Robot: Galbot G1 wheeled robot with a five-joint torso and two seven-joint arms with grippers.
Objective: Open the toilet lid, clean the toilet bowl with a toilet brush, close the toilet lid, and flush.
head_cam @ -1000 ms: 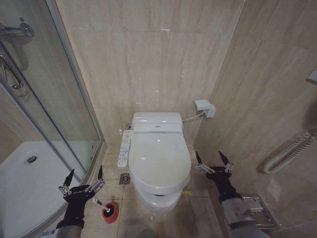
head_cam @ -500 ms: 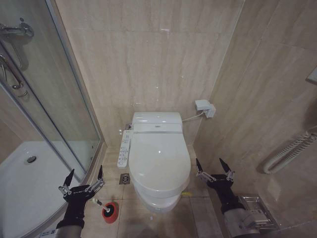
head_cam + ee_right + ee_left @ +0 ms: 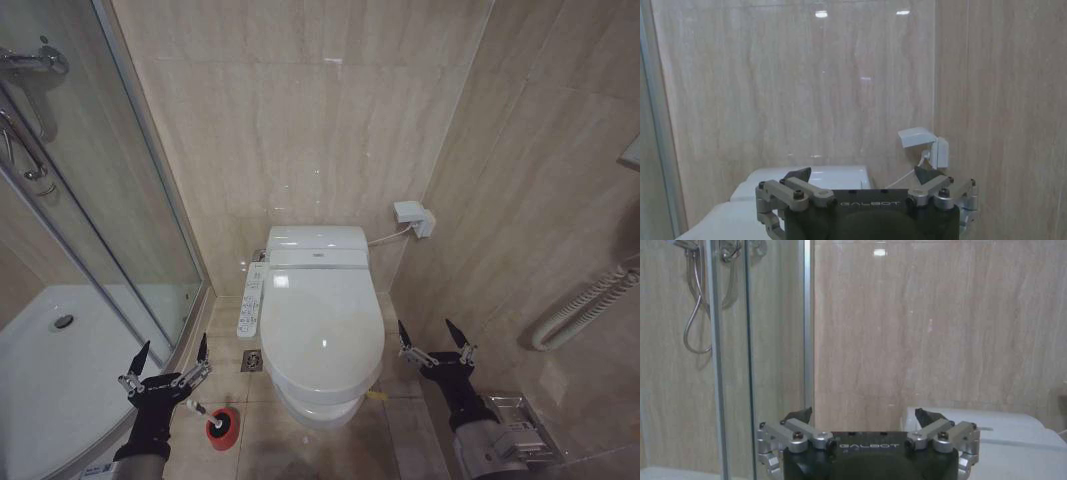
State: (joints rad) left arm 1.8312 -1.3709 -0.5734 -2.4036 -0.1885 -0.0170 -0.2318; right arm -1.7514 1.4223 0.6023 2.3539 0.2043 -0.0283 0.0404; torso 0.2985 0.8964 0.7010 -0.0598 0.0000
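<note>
White and shut, the toilet lid [image 3: 322, 325] lies just left of the spread right tool [image 3: 434, 339], nearer than the spread left tool [image 3: 170, 357].

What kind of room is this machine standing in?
A small tiled bathroom, by the look of it. A white toilet with its toilet lid down stands against the wall, a glass shower enclosure is beside it, and a toilet brush sits in a red cup on the floor.

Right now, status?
Left claw open above toilet brush. Right claw open beside toilet lid. Lid shut. Nothing blocking.
</note>
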